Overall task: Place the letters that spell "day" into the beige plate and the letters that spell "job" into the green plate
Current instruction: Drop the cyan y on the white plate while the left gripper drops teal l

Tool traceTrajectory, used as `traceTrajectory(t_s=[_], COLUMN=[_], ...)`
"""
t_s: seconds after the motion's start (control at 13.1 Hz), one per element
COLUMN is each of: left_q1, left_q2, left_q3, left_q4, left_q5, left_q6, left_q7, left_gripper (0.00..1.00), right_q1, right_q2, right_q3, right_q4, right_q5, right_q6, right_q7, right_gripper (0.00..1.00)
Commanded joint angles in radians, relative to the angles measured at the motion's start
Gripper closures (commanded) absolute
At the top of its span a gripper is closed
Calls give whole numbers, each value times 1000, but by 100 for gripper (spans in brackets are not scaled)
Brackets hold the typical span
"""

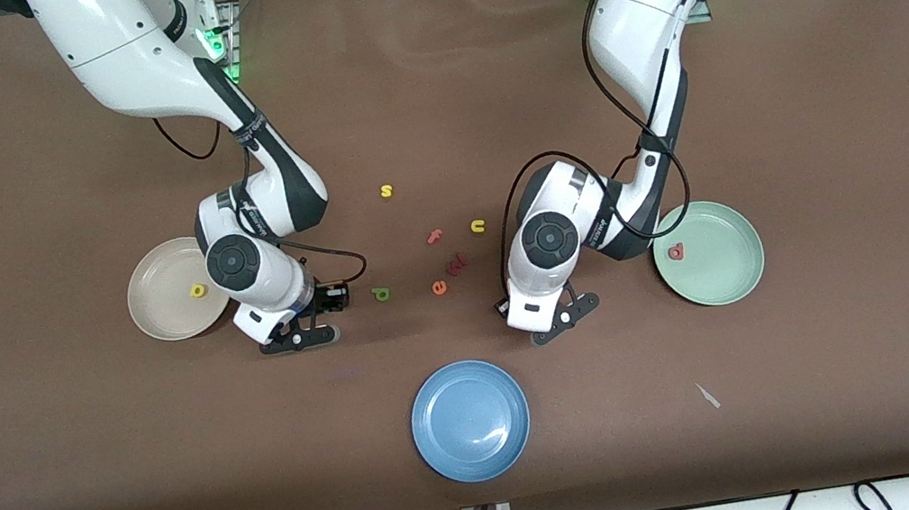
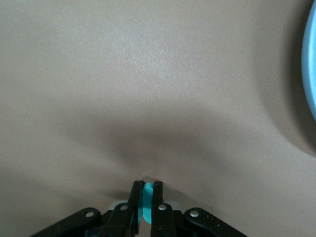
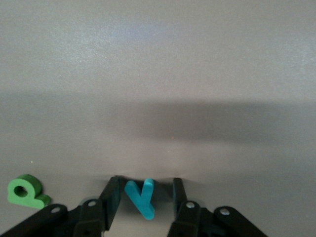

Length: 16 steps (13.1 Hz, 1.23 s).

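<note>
My right gripper [image 1: 301,339] is down at the table beside the beige plate [image 1: 163,315], which holds a yellow letter [image 1: 197,290]. Its fingers are open on either side of the flat-lying teal "y" [image 3: 140,200], with a gap on one side. The dark green letter [image 1: 380,294] lies close by [image 3: 25,191]. My left gripper [image 1: 563,320] is low over the cloth between the blue and green plates. It is shut on a teal letter [image 2: 148,202] seen edge-on, the "j". The green plate [image 1: 726,271] holds a salmon-pink letter [image 1: 676,252].
Loose letters lie between the arms: yellow "s" [image 1: 386,191], pink "f" [image 1: 435,237], yellow "u" [image 1: 477,226], dark red "w" [image 1: 457,264], orange "e" [image 1: 439,287]. A blue plate [image 1: 470,419] sits nearest the front camera. A white scrap [image 1: 708,395] lies near the green plate.
</note>
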<state>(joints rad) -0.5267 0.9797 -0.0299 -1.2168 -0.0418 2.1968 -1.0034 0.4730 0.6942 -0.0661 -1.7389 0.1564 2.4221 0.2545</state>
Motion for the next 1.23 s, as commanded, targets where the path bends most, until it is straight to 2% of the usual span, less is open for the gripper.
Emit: traceTrajectory(t_s=[0.0, 0.15, 0.31, 0.54, 0.77, 0.92, 1.15], left_q1=[25, 74, 120, 183, 240, 281, 353], left_q2=[-27, -62, -87, -111, -147, -188, -245], left_q3=[5, 5, 5, 7, 5, 5, -2], left_q4=[20, 28, 22, 16, 10, -50, -174], left_q5=[26, 26, 26, 63, 99, 115, 142], left_q6=[-96, -191, -245, -339, -425, -447, -424], left_q7=[116, 250, 353, 546, 736, 817, 942], left_gripper=[100, 100, 100, 100, 100, 100, 100], right_q1=[1, 1, -1, -1, -10, -14, -14], right_q2=[24, 24, 24, 24, 4, -37, -140], right_q3=[11, 14, 15, 15, 11, -17, -76], right_q4=[25, 29, 29, 51, 91, 75, -29], right_q5=[21, 22, 37, 52, 49, 45, 46], right_q6=[-2, -2, -3, -18, -121, -167, -207], right_q7=[3, 3, 2, -6, -14, -36, -147], right_gripper=[63, 72, 76, 80, 81, 87, 90])
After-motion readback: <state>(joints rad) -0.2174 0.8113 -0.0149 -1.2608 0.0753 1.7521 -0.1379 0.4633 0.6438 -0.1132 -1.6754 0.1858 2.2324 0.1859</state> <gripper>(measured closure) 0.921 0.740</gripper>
